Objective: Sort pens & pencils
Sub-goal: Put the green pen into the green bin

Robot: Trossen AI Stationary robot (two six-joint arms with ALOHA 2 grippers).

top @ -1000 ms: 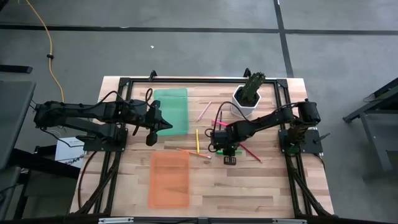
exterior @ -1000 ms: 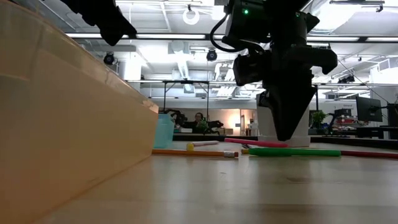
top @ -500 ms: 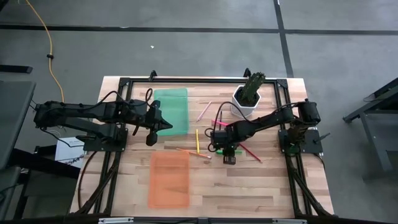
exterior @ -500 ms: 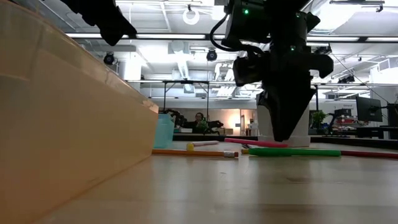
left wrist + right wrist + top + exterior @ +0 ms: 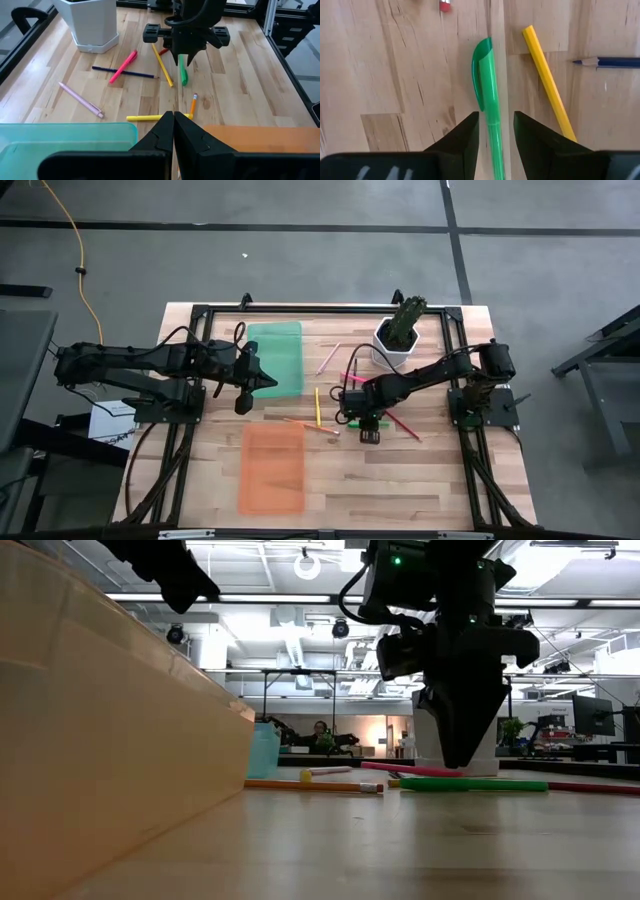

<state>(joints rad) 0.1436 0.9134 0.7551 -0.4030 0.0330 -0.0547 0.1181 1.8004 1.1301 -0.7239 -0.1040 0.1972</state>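
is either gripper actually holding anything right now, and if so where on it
Nothing is held. The right gripper stands open astride the green pen, one finger on each side of its barrel, not closed. The left gripper is shut and empty above the green tray.

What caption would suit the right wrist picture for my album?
Right end effector open astride a green pen on the wooden table, yellow pencil alongside.

A green pen (image 5: pixel 490 95) lies beside a yellow pencil (image 5: pixel 547 82) on pale wood-grain table (image 5: pixel 395 75).
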